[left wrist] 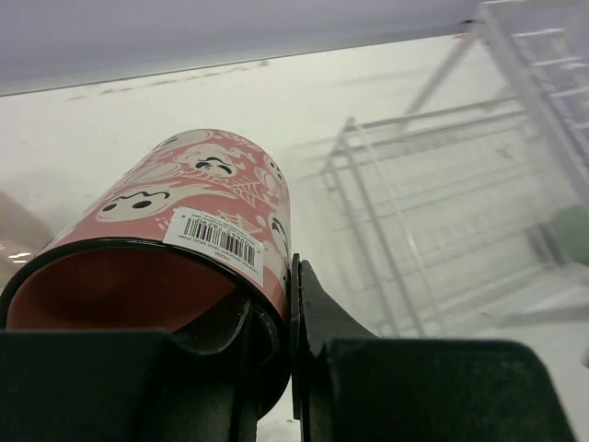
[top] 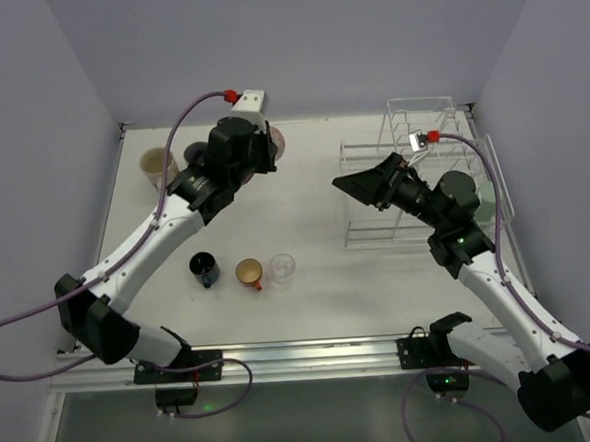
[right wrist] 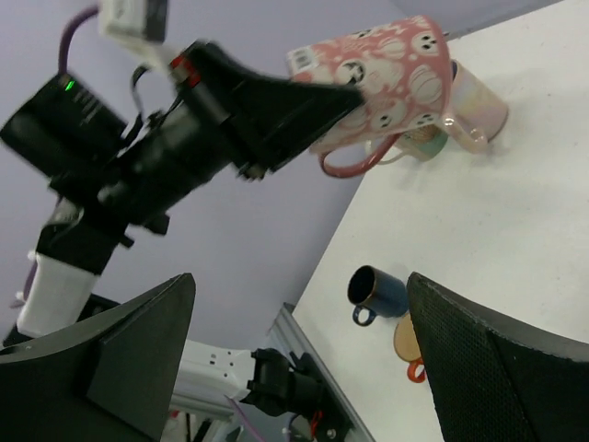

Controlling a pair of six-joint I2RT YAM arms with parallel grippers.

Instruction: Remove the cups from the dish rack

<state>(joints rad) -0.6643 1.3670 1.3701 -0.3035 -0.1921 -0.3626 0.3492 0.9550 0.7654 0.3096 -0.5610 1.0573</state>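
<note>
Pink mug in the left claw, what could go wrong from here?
The left claw pinches the pink mug only by its rim, one finger inside, so it could slip. The mug hangs tilted above the table; released like this, it may land on its side and roll.

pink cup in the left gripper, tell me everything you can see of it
The pink cup looks like glazed ceramic: salmon pink with white cartoon ghost faces, a dark rim, a reddish inside and a barcode sticker near the rim. Its handle hangs downward. It lies tilted almost sideways, mouth toward the left gripper, which pinches its wall, apparently clear of the table near the far edge.
</note>
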